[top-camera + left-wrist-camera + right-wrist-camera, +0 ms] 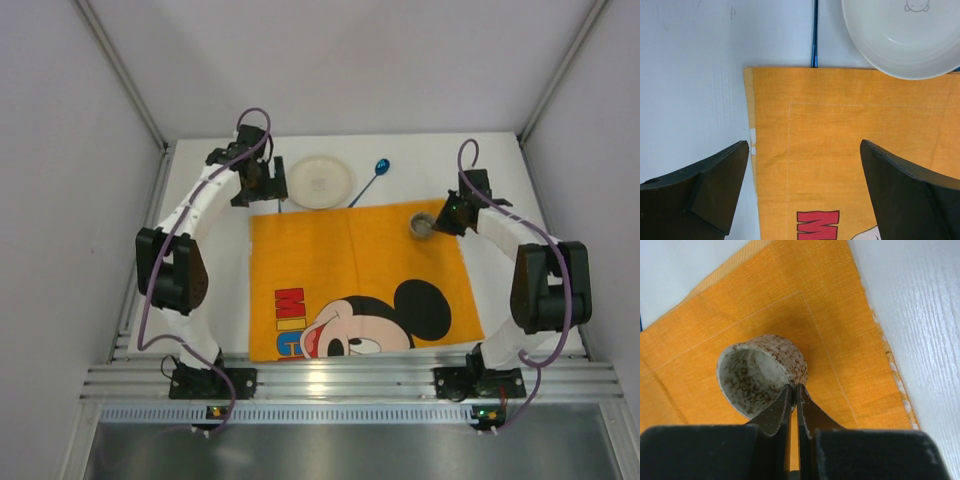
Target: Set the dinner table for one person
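Across the dinner table [480, 160], a plain white top between grey walls, two white arms with black grippers, bases bolted at the near edge. Spread over the near middle, an orange placemat [360, 260] printed with Mickey Mouse, near edge reaching the metal rail.

On the left: arm raised from its base, elbow jutting outward toward the wall, forearm angled back in and away to the placemat's far left corner. Left gripper [805, 190] pointed down, jaws spread wide and holding nothing. One finger [715, 185] above bare table, the other above orange cloth, with the placemat's left edge between them. Just beyond that corner, a slim blue handle [814, 35], end touching the placemat's far edge. Beside it, a white plate [320, 181], rim reaching over the same edge. Right of the plate, a blue spoon [375, 178] lying slantwise on the table, handle end toward the placemat.

On the right: arm mirrored, elbow out toward the right wall, forearm reaching inward to the placemat's far right corner. Right gripper [794, 387] closed tight, fingers pressed together, tips against the near rim of a brown-speckled cup [762, 372]. Cup upright on the cloth, mouth open to the wrist camera. Rim pinched or merely touched — impossible to tell.
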Robot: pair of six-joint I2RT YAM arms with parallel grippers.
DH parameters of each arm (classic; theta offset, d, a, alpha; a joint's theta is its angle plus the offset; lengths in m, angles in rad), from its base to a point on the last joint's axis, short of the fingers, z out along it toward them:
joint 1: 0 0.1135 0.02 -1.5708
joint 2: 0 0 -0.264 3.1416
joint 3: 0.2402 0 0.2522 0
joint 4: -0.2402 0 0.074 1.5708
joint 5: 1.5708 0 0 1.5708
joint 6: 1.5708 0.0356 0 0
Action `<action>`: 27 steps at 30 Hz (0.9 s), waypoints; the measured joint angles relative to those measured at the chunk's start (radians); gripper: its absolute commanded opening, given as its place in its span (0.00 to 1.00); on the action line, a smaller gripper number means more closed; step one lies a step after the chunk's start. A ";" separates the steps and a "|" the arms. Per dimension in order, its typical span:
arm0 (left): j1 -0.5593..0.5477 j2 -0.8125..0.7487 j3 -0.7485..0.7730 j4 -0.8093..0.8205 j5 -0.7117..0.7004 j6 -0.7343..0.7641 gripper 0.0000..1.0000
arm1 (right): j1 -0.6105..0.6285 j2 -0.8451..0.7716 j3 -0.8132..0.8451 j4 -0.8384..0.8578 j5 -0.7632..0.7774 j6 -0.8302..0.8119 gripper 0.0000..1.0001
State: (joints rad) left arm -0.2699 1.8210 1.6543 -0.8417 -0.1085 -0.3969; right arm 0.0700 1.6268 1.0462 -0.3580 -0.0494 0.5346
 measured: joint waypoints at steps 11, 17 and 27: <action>0.019 0.231 0.149 -0.003 -0.051 0.032 0.95 | 0.000 -0.039 -0.043 0.005 -0.055 -0.003 0.73; 0.040 0.341 0.272 -0.001 -0.065 0.044 0.81 | 0.000 -0.222 -0.045 -0.071 -0.052 -0.024 0.72; 0.043 0.487 0.347 0.001 -0.056 0.056 0.68 | -0.023 -0.388 -0.112 -0.153 -0.048 -0.064 0.66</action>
State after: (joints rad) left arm -0.2268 2.3077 2.0014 -0.8406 -0.1646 -0.3412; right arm 0.0471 1.2392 0.9344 -0.5106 -0.0971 0.4709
